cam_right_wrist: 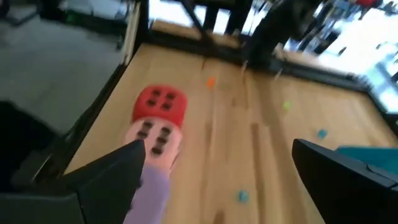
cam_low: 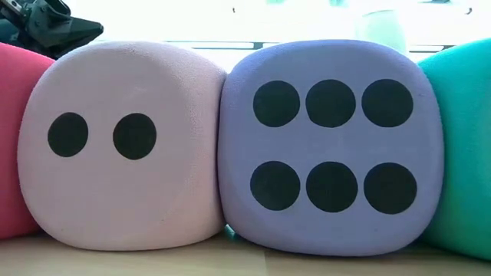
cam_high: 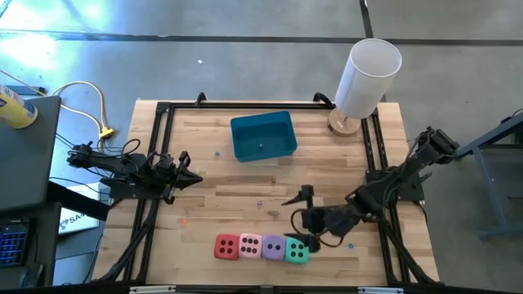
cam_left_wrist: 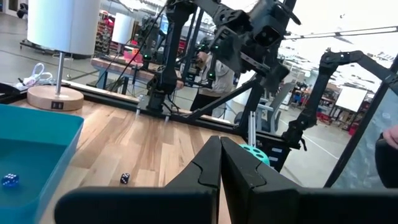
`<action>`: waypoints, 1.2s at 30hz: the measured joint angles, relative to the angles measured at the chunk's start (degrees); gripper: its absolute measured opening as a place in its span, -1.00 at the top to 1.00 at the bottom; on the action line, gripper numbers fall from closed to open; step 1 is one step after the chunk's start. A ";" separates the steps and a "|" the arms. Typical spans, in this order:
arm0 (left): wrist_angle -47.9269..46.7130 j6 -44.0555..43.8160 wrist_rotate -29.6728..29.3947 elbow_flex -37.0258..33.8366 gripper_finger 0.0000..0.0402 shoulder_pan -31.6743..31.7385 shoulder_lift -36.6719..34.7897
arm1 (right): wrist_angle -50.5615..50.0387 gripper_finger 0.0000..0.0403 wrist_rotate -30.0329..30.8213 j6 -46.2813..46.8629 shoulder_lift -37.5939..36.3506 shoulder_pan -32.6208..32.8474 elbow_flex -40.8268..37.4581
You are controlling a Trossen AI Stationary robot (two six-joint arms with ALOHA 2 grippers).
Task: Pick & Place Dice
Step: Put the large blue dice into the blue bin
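On the wooden table [cam_high: 204,204], blue bin [cam_high: 263,135] toward the back

Along the front edge, four touching dice in a row: red [cam_high: 226,246], pink [cam_high: 250,245], purple [cam_high: 273,247], teal [cam_high: 297,251]; right gripper [cam_high: 304,206] jaws wide just behind teal; left gripper [cam_high: 194,177] shut, well apart

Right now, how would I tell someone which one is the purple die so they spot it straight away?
Find the row of four soft cubes along the near edge of the slatted wooden table, opposite the blue plastic bin. The soft purple die with black pips is third from the red end, between the pink die and the teal-green die. It alone is lilac.
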 joint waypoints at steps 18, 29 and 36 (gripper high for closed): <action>-2.43 0.02 -0.01 0.00 1.00 0.01 0.00 | -8.16 -0.98 -12.44 21.31 7.03 3.23 4.69; -2.43 0.04 0.00 0.01 1.00 0.02 0.00 | 1.29 -0.98 -16.98 21.36 7.01 3.38 4.33; -2.44 0.02 -0.02 0.01 1.00 -0.02 0.00 | 4.89 -0.97 -14.41 19.79 7.01 3.38 4.42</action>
